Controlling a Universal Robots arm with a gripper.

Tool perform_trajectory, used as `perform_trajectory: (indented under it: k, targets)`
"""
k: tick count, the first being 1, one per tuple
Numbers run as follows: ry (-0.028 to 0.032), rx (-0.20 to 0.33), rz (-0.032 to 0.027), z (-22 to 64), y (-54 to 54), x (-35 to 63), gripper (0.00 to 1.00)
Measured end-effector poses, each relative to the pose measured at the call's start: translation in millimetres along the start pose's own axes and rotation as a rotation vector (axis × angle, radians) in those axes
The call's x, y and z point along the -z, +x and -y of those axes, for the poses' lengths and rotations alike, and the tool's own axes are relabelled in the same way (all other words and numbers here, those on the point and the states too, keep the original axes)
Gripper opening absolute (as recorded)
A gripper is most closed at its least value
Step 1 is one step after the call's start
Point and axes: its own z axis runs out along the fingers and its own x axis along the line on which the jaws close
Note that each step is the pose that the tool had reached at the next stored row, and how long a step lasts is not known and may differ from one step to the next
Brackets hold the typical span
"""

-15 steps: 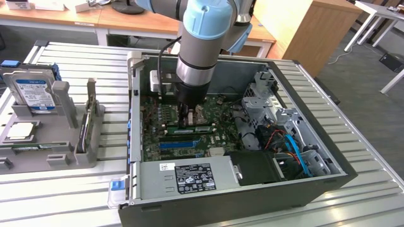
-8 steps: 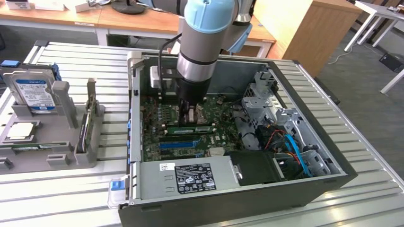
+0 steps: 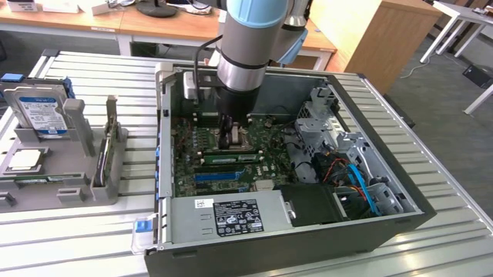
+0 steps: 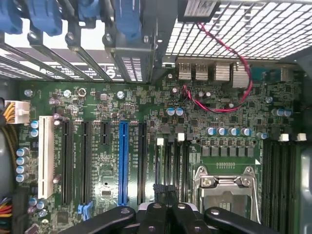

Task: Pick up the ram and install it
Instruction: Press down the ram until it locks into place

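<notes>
Even daylight-like room light is filling both views, the arm (image 3: 242, 52) is casting soft shadow into the open case (image 3: 385, 167), motherboard (image 4: 97, 97) staying sharp

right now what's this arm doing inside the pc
A single robot arm has its gripper lowered into an open computer case that lies on its side, just above the motherboard near the memory slots and the empty processor socket. The fingers are shut together. A green ram stick sits across the board just below the gripper in the exterior view; whether it is fully seated can't be told. A hard drive stands in the grey holder at the exterior view's left.
</notes>
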Motion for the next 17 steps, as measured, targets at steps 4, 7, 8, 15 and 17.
perform_trajectory:
  k: [4,7,8,15,17]
  targets:
    - [0.0000,0.000,0.0001,0.0,-0.2,5.1,0.11]
    - [0.0001,0.000,0.0001,0.0,-0.3,5.1,0.11]
    - [0.0000,0.000,0.0001,0.1,-0.2,5.1,0.11]
    - [-0.0005,0.001,0.0000,10.8,-0.2,5.3,0.11]
    - [-0.0008,0.001,0.0000,15.3,-0.2,5.3,0.11]
